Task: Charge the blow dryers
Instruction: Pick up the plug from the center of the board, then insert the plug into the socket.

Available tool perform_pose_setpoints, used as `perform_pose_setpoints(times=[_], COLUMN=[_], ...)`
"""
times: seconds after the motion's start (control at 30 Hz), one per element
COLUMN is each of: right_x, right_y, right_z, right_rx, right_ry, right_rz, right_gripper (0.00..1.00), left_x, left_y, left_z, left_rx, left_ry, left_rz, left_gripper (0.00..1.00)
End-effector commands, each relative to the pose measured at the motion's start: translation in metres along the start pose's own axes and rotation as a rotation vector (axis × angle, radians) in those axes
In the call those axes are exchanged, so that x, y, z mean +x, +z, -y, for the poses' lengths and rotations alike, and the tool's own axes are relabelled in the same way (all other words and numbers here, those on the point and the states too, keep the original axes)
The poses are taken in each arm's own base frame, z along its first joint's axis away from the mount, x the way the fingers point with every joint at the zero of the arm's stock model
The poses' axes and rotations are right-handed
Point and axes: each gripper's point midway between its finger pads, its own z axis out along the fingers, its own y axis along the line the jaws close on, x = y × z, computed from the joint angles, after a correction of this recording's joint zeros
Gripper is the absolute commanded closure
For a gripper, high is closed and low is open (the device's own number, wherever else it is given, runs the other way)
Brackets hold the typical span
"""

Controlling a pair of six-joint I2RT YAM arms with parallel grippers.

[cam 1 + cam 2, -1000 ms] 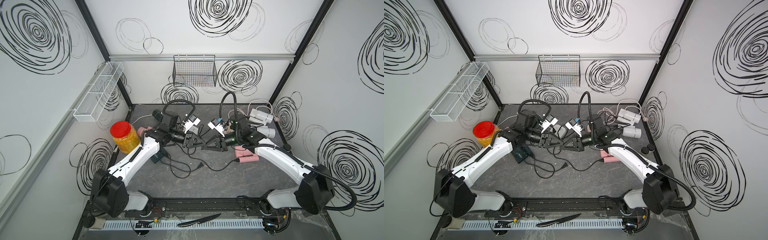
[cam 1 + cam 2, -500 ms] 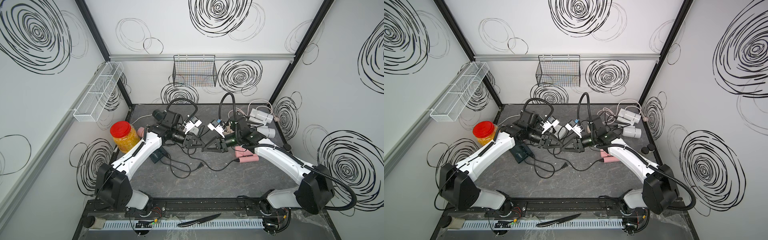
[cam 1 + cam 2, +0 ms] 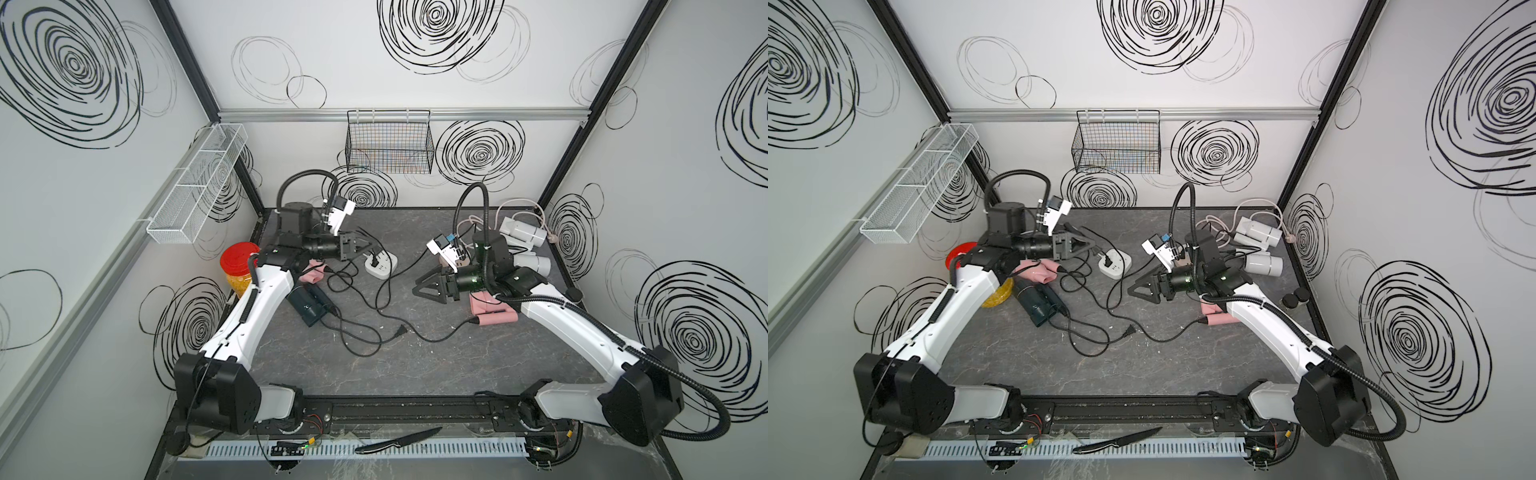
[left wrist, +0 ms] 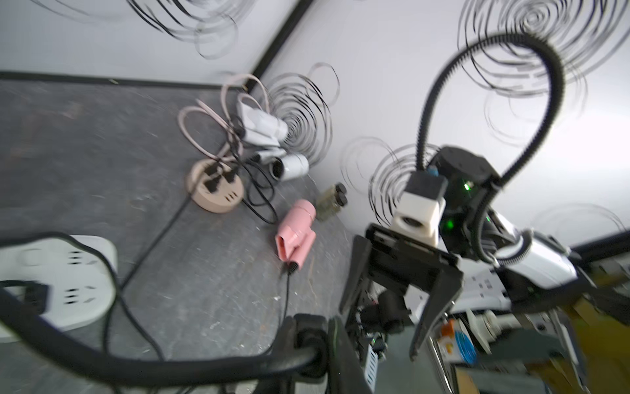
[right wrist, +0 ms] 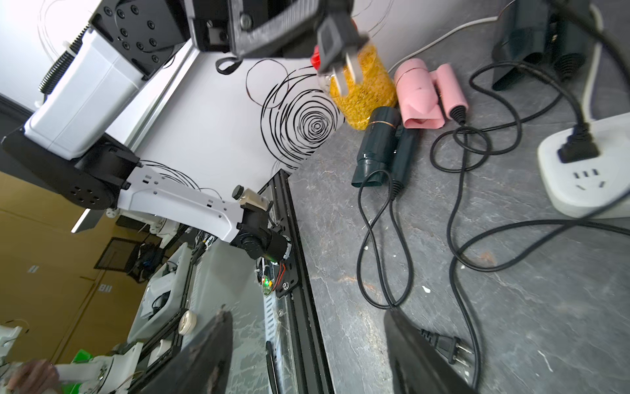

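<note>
— Plugging in is the step in hand, I'd say. In both top views the left claw [image 3: 366, 246] sits upper middle of the frame, clenched, close to the white power strip [image 3: 388, 269], which has one plug in it.
— And the right claw [image 3: 426, 293]?
— Released, jaws spread, nothing between them, right of centre over the table [image 3: 415, 374]. The dryers lie around: a teal dryer [image 3: 309, 306] and a pink dryer [image 3: 311, 276] left of centre, a second pink dryer [image 3: 498, 319] under the right arm, two white dryers [image 3: 521, 230] at the upper right.
— The left wrist view?
— Blurred. A round beige hub [image 4: 218, 204] carries several plugs, with the white dryers just behind it. The second pink dryer shows a smooth stubby barrel and a folded handle.
— The right wrist view?
— There you see what the left claw grips: a plug [image 5: 335, 44], hard black moulding with two flat bare metal prongs, pinched between ridged fingers [image 5: 276, 25]. A loose plug [image 5: 439, 343] lies on the rough, grey-veined table among limp rubbery cords [image 5: 455, 191].
— Whose plug is held?
— I cannot tell; the cords cross too much.
— Next move?
— Probably swinging the left claw away from the strip, up to the far left. The light plastic strip may slide when a plug is pressed in later, so the empty claw could steady it.
</note>
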Motion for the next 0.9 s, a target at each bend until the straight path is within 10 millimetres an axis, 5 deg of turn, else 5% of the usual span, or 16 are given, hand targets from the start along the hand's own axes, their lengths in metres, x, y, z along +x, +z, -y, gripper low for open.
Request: perform_pose_setpoints(times=[0.0,0.1,0.27,0.53,0.67,0.87], right_x=[-0.009,-0.011,-0.013,-0.013,-0.009,-0.008], right_y=[-0.011,-0.016,-0.018,-0.017,-0.017,-0.016], right_z=[0.007,0.014,0.022,0.027,0.029,0.040], right_rx=[0.097,0.152,0.199,0.211,0.220,0.268], right_ry=[-0.031,-0.045,-0.040,-0.023,-0.019,-0.007], right_rz=[0.065,0.098,0.114,0.120,0.118,0.126], right_gripper=[0.27,0.27,0.27,0.28,0.28,0.29], left_x=[-0.048,-0.067,-0.095,-0.155,-0.192,-0.240], left_y=[-0.043,-0.087,-0.179,-0.233,-0.229,-0.184], left_z=[0.008,0.007,-0.019,-0.057,-0.069,-0.098], left_rx=[-0.106,-0.175,-0.554,-0.832,-0.861,-0.918], left_ry=[0.024,0.016,0.053,0.069,0.119,0.189], left_rz=[0.230,0.393,0.579,0.784,0.809,0.752], left_gripper=[0.94,0.94,0.93,0.95,0.94,0.94])
